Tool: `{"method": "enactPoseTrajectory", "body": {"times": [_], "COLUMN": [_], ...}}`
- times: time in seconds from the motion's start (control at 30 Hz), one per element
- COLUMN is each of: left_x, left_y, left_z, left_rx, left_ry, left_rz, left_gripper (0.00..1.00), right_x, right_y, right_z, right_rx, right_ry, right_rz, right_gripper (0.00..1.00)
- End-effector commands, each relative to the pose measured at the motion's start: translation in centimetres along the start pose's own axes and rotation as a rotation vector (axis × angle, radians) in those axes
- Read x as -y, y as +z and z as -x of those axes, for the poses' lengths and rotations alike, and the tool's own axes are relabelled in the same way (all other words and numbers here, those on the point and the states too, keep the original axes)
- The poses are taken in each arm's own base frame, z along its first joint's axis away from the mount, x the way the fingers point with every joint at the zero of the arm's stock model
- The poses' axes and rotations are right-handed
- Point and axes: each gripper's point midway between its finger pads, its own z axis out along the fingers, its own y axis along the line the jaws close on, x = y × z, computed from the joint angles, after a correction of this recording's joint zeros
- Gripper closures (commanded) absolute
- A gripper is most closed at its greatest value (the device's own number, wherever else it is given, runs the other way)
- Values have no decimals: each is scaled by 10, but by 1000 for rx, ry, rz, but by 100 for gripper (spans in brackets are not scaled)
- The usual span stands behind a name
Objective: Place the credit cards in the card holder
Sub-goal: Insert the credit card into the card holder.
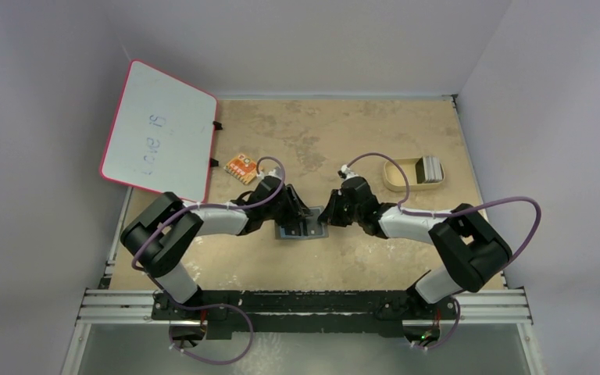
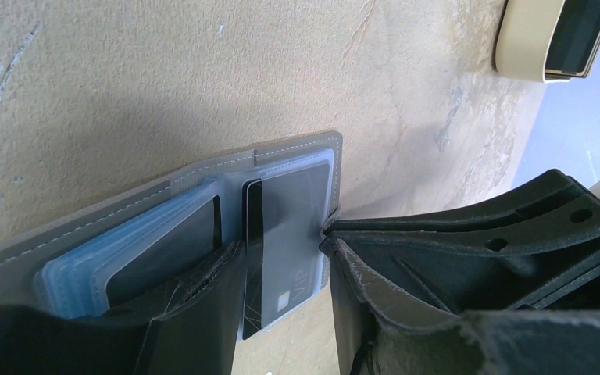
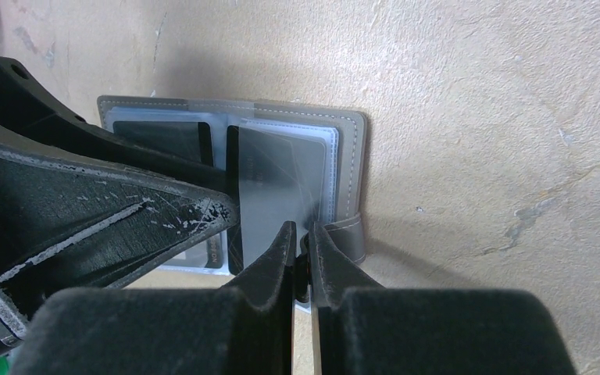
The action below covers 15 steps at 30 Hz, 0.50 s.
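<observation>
The right gripper (image 3: 301, 234) has its two fingers almost together, with only a thin slit between them. As far as I can see, they are clamped on the right edge of the card (image 3: 269, 187) holder. I judge that it holds the holder by this edge to keep it steady. One credit card is dark and lies over the right page of the card holder (image 3: 355, 172), partly under a clear sleeve (image 2: 293, 166). A part of it sticks out over the near edge of the holder, so it is not fully in. The holder lies open on the table (image 1: 344, 125), and another dark card (image 3: 160, 137) sits in its left page.

The left gripper (image 2: 281, 262) is about half open. Its fingers stand one on each side of the credit card and do not seem to close on it. One finger rests on the left page. This gripper seems to be working at the card while the other arm steadies the holder. Whether the second finger touches the holder, I cannot tell.

Well apart, at the right of the table, the tan tray (image 1: 391, 178) carries the stack of credit cards (image 1: 431, 168) not yet put in.
</observation>
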Motion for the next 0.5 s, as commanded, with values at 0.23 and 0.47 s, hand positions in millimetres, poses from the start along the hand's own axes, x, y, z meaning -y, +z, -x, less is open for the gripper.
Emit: {"method": "enactPoseTrajectory", "body": {"times": [0.23, 0.47], "left_x": [28, 19], "left_y": [-10, -40], "left_z": [1, 25], "left_rx": [3, 68], "left_ry": [45, 171], "left_rz": [-78, 78], "left_gripper": [57, 55], "right_x": [-3, -3], "right_y": [-7, -10], "right_z": [-5, 4], "right_rx": [-16, 17], "right_ry": [3, -14], "right_rz": [9, -7], "right_gripper": [99, 97]}}
